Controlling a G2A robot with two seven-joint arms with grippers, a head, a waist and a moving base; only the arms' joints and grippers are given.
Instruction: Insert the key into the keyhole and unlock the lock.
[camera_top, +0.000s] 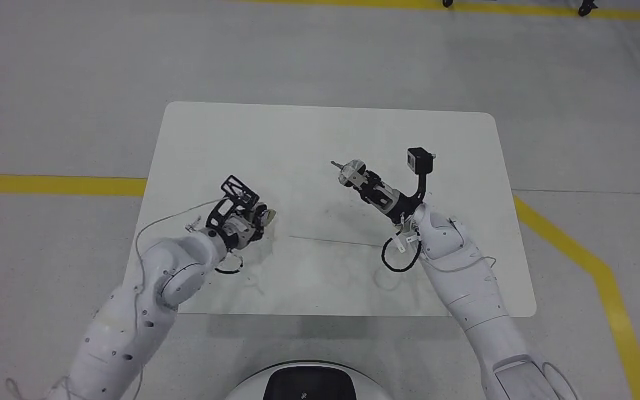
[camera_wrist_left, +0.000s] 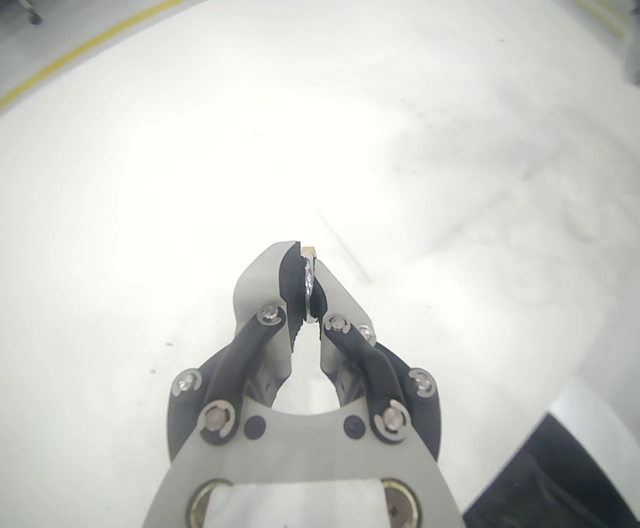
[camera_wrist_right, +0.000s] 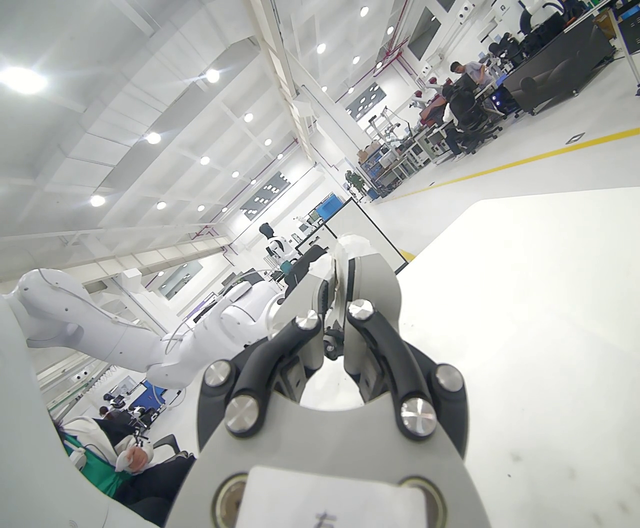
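Key (camera_wrist_left: 309, 289) — clamped in right gripper.

readable text: none | label (camera_wrist_right: 327, 502) on right gripper (camera_wrist_right: 344, 272): mark cut off

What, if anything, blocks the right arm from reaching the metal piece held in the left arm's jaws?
Probably yes: only bare table lies between the right jaws and the left jaws, which are shut on the metal piece.

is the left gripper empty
No, the left gripper is shut on a thin silver metal piece clamped edge-on between its black pads.
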